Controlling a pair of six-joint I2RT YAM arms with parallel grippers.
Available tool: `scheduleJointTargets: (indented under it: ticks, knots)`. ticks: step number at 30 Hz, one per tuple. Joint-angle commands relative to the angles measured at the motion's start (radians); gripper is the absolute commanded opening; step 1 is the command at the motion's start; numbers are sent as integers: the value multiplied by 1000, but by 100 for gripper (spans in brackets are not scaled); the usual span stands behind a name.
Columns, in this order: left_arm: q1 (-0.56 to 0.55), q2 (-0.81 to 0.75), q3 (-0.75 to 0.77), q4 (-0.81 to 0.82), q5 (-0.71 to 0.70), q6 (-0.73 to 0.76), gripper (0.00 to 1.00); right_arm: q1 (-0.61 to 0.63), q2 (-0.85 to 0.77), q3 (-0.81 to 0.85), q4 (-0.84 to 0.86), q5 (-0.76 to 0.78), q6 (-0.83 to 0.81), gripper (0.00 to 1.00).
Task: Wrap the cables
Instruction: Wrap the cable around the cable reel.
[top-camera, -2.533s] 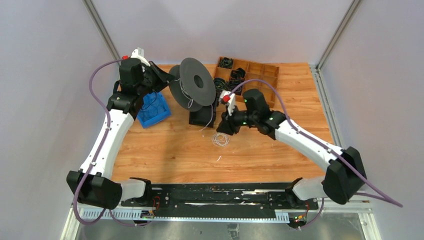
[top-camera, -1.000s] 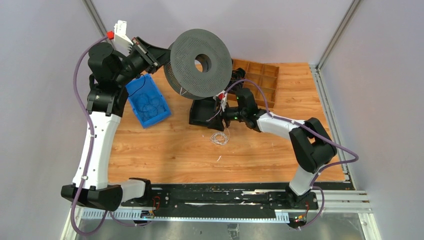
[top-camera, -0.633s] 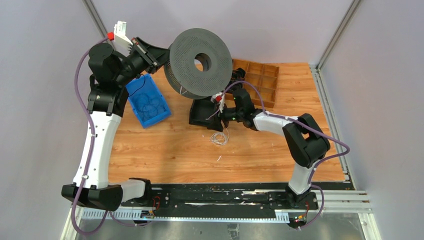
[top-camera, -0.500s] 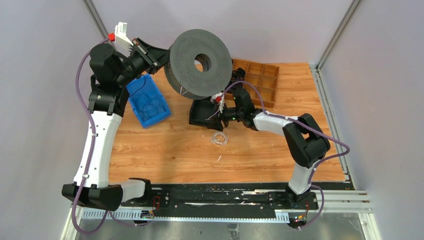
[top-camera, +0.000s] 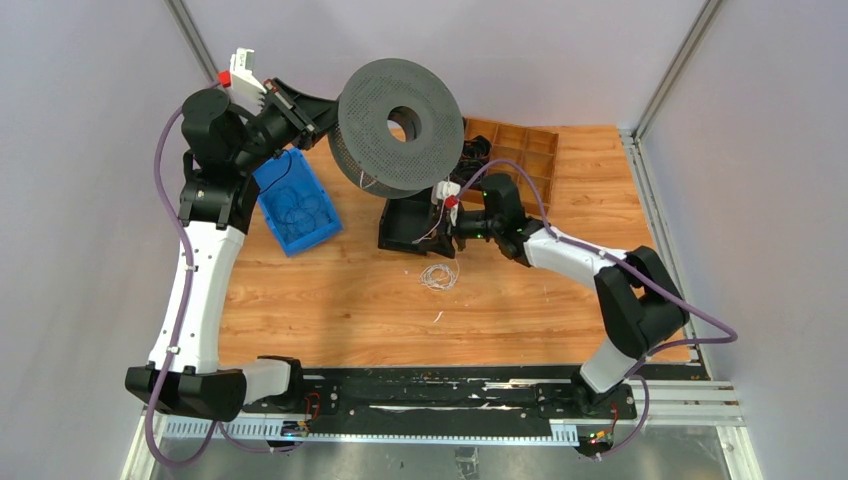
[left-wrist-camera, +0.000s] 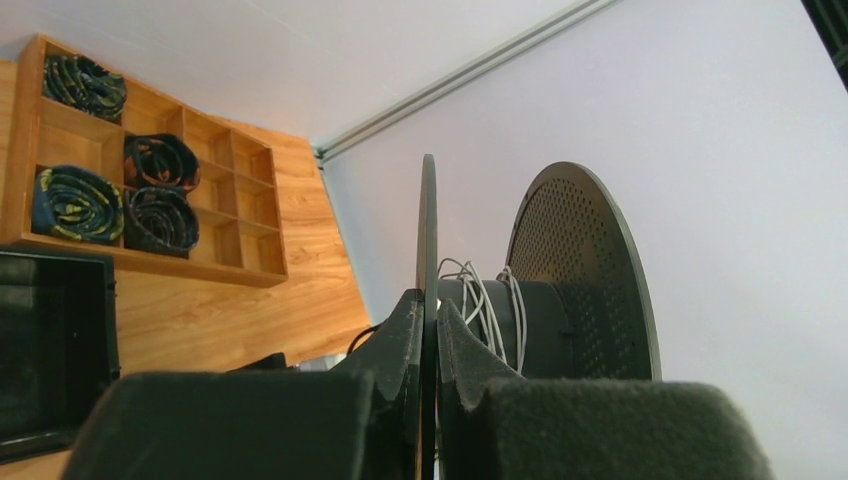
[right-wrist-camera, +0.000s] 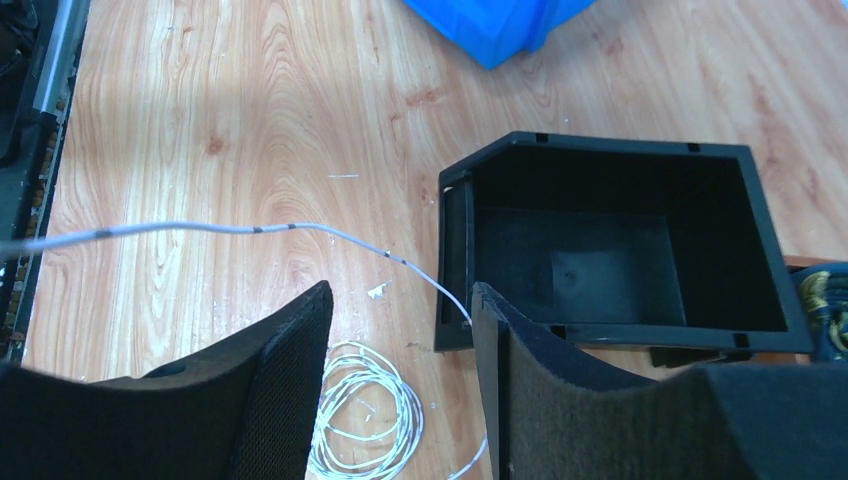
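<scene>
The cables are a small loose coil of thin white wire (top-camera: 438, 276) lying on the wooden table, also seen in the right wrist view (right-wrist-camera: 365, 425). My right gripper (top-camera: 448, 238) hovers just above and behind the coil, jaws open and empty (right-wrist-camera: 400, 295). One strand of the wire (right-wrist-camera: 250, 228) hangs down past my right gripper's fingers. My left gripper (top-camera: 328, 115) is shut on the flange of a big grey perforated spool (top-camera: 400, 125), held high in the air (left-wrist-camera: 428, 310). A few turns of white wire (left-wrist-camera: 485, 305) sit on its hub.
An open black box (top-camera: 405, 228) stands on the table under the spool, right next to my right gripper (right-wrist-camera: 610, 250). A blue bin (top-camera: 296, 205) with thin blue wires is at the left. A wooden divided tray (top-camera: 520, 160) with dark coiled bundles is at the back right.
The left arm has lifted the spool further up and holds it high. The right arm has closed in on the box; in the last half second its elbow swung right.
</scene>
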Motion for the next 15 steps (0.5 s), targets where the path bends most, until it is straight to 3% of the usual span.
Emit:
scheduleJointTargets:
  ticks: [1,15]
  knots:
    - [9,-13,-5,76,33,-47,0,-10,-23,-25,-6,-17,-72,54]
    - [18,-24,-35,113,43,-86,0,1,192,112,-42,-110,-101,56]
